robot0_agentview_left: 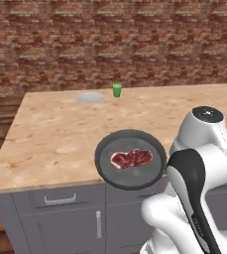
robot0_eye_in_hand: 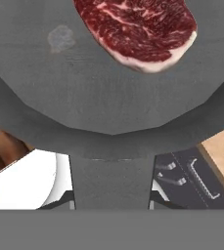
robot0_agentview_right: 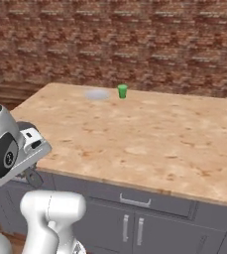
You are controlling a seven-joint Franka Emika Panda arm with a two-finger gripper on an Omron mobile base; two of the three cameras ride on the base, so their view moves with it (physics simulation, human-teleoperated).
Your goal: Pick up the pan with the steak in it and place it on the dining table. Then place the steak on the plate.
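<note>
The dark grey pan (robot0_agentview_left: 130,159) hangs level at the near edge of the dining table (robot0_agentview_left: 55,129), partly over the wood top and partly past it. The red marbled steak (robot0_agentview_left: 131,158) lies near the pan's middle; the hand view shows the steak (robot0_eye_in_hand: 138,29) close up on the pan floor (robot0_eye_in_hand: 84,88). My gripper (robot0_eye_in_hand: 111,202) is shut on the pan's handle (robot0_eye_in_hand: 111,178), which runs down between the jaws. The white arm covers the handle in the left base view. The pale plate (robot0_agentview_left: 90,97) lies flat at the table's far side, also seen as the plate (robot0_agentview_right: 96,94).
A small green cup (robot0_agentview_left: 117,90) stands just right of the plate, near the far edge. Grey drawers and doors (robot0_agentview_left: 60,208) front the table base below the pan. A brick wall (robot0_agentview_left: 110,39) rises behind the table. Broad bare wood top (robot0_agentview_right: 144,134) lies between pan and plate.
</note>
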